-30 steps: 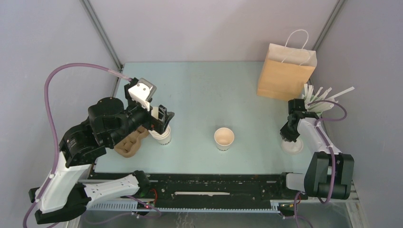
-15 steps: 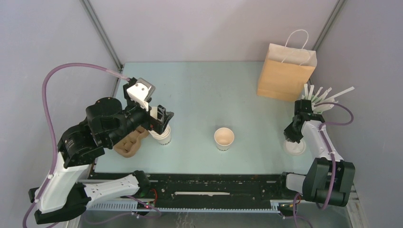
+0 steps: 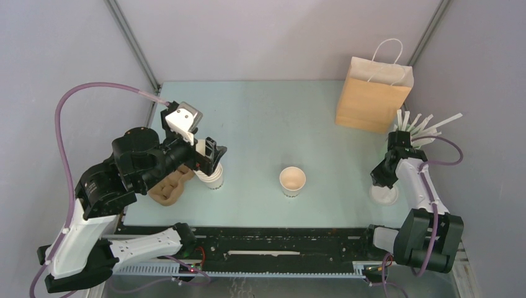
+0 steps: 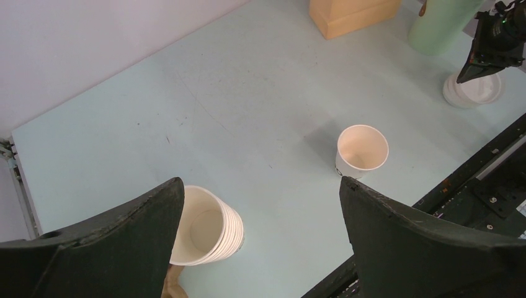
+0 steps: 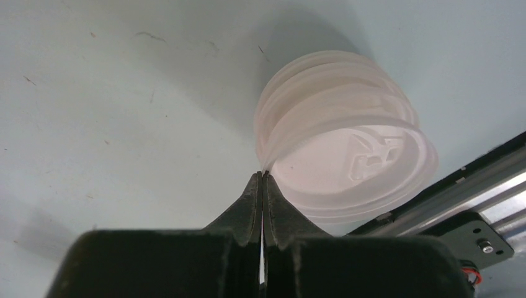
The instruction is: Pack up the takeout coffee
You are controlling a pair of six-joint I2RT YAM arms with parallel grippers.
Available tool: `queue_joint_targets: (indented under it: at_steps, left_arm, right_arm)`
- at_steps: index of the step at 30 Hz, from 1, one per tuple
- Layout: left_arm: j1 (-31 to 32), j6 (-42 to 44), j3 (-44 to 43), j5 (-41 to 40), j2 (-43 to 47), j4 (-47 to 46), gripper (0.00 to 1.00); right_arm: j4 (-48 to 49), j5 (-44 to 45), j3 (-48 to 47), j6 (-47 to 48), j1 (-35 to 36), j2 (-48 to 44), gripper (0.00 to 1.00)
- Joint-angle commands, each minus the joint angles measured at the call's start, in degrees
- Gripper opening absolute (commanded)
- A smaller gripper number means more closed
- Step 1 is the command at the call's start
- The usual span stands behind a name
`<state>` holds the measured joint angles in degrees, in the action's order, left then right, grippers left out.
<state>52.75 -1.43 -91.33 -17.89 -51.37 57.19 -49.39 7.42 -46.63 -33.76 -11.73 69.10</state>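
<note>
Lidding step. Right gripper [image 5: 262, 177] pinched closed on the top lid [image 5: 366, 167] rim, near right; left gripper [image 4: 259, 186] agape, empty. Next, probably: let go of rim, grip again at lid stack.

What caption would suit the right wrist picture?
Right gripper shut on the rim of the tilted top lid of a white lid stack.

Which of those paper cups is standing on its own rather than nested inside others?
The single cup at the centre, lidless and standing apart; the other cups sit nested together in one stack to its left.
</note>
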Motion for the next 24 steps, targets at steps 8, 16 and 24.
queue_joint_targets:
  at_steps: [8, 16, 24]
  left_arm:
    - [0.2, 1.3, -1.2, -0.4, 0.1, -1.3, 1.0]
    - [0.2, 1.3, -1.1, -0.5, 0.0, -1.2, 1.0]
    - [0.2, 1.3, -0.5, -0.6, 0.3, -1.1, 1.0]
  right_arm:
    - [-4.7, 0.6, -6.4, 1.0, -0.9, -0.4, 0.0]
    - [-3.0, -0.9, -7.8, -0.1, -0.5, 4.5, 0.07]
    - [-5.0, -1.4, -9.2, -0.8, -0.6, 4.6, 0.44]
